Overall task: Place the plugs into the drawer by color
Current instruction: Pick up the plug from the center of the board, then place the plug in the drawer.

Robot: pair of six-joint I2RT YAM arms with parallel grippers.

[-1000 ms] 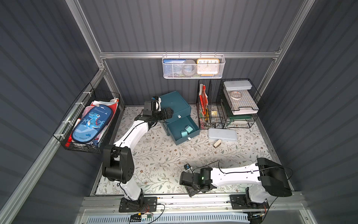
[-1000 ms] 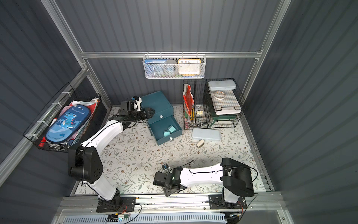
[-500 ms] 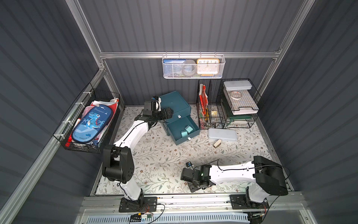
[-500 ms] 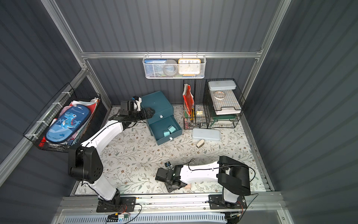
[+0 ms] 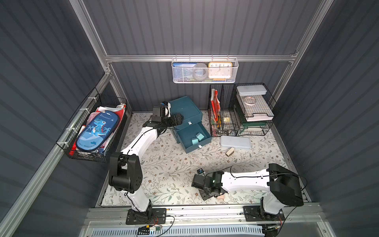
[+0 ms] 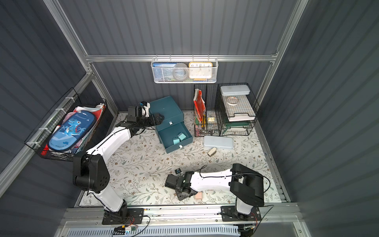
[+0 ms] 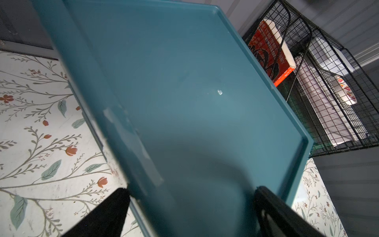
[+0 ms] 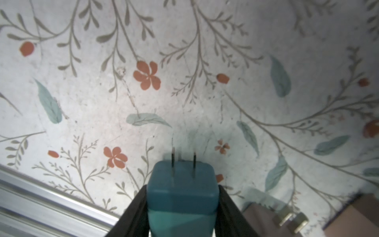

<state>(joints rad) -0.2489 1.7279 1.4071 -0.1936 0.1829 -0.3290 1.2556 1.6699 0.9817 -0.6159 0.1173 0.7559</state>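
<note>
One blue-teal plug (image 8: 181, 184) is sitting between the right gripper (image 8: 182, 191) fingers, low centre of the right wrist view. Both pads are pressing its flat sides, and the prongs are pointing away over the floral mat (image 8: 205, 98). It's looking like a light, rigid plastic cube with a smooth rounded shell, so I'm expecting it to twist or slide in a shallow pinch. Gripping mid-body on opposite flats is the right hold, staying off the thin prongs. Lower right of that view, a peach plug (image 8: 264, 217) is lying on the mat just beside it. Further up, mid-frame in both top views, the open drawer (image 5: 202, 144) of the drawer cabinet (image 5: 184, 109) is holding two matching plugs (image 5: 200, 136), so this one is probably going there. Farthest, the left gripper (image 7: 190, 189) is straddling the cabinet's top edge, jaws spread wide and clamping nothing. Contact I can't tell.
</note>
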